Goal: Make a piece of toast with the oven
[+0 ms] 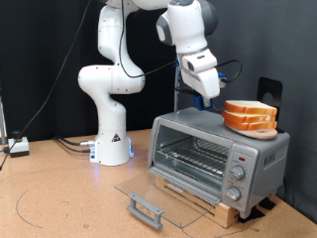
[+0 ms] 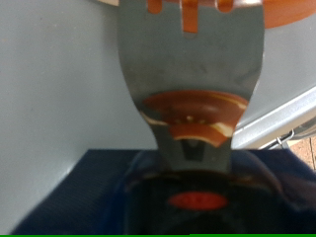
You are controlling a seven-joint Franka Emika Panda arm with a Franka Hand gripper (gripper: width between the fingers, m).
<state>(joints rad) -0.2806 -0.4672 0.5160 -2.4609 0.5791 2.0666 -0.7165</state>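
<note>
The silver-grey oven [image 1: 213,157] stands on a wooden board at the exterior view's right. Its glass door [image 1: 149,195] lies open and flat in front, and its wire rack [image 1: 193,159] looks bare. A pile of bread slices [image 1: 250,116] with orange-tan crusts sits on the oven's top. My gripper [image 1: 207,97] hangs just above the oven's top, close beside the pile on the exterior view's left. No single separate piece of toast shows. The wrist view is close and blurred: an orange-tan crust edge [image 2: 286,10] behind a grey shape [image 2: 193,59].
The arm's white base [image 1: 111,139] stands on the brown table [image 1: 59,193] at the exterior view's left, with cables beside it. A black post [image 1: 269,91] rises behind the oven. The oven's knobs [image 1: 236,175] run down the right side of its front.
</note>
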